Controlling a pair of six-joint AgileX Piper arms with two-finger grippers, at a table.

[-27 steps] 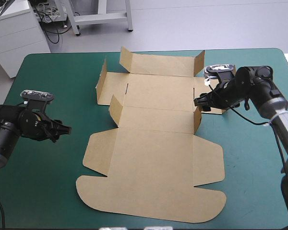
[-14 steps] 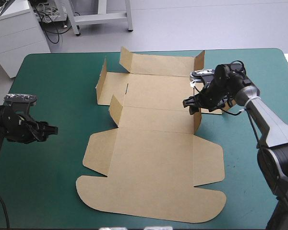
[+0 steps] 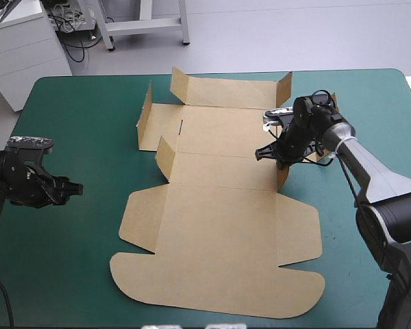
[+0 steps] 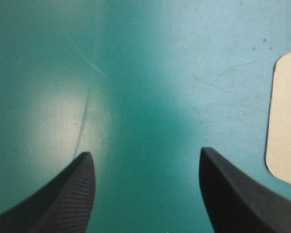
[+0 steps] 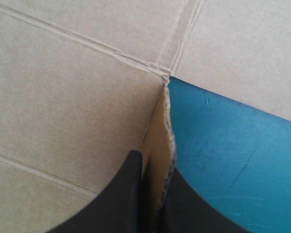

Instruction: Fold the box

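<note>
The left hand (image 3: 70, 188) (image 4: 145, 152) hangs low over the table (image 3: 75, 110), near its left edge. Its black fingers stand wide apart and hold nothing. Under and around this hand there is only bare teal-green cover (image 4: 145, 73), so it has free room on all sides. The brown box (image 3: 219, 233) lies ahead of it, apart. In the left wrist view, one rounded corner of the board (image 4: 286, 121) shows ahead of the hand, off to one side.

The box is spread on the middle of the table and is mostly flat. Some short walls stand up at its far part, on the left and right ends. The wide lid panel with rounded corners lies flat toward the near edge.

The right hand (image 3: 264, 154) (image 5: 153, 160) is at the right side of the box. Its fingers are almost closed on a small upright flap (image 5: 157, 131), with the thin board between them. On one side of this hand lies creased board (image 5: 77, 97), on the other side bare cover (image 5: 233, 145).

Compared with earlier, the left hand has drawn back toward the left edge and the gap to the box is larger. The right hand has moved inward over the box.
</note>
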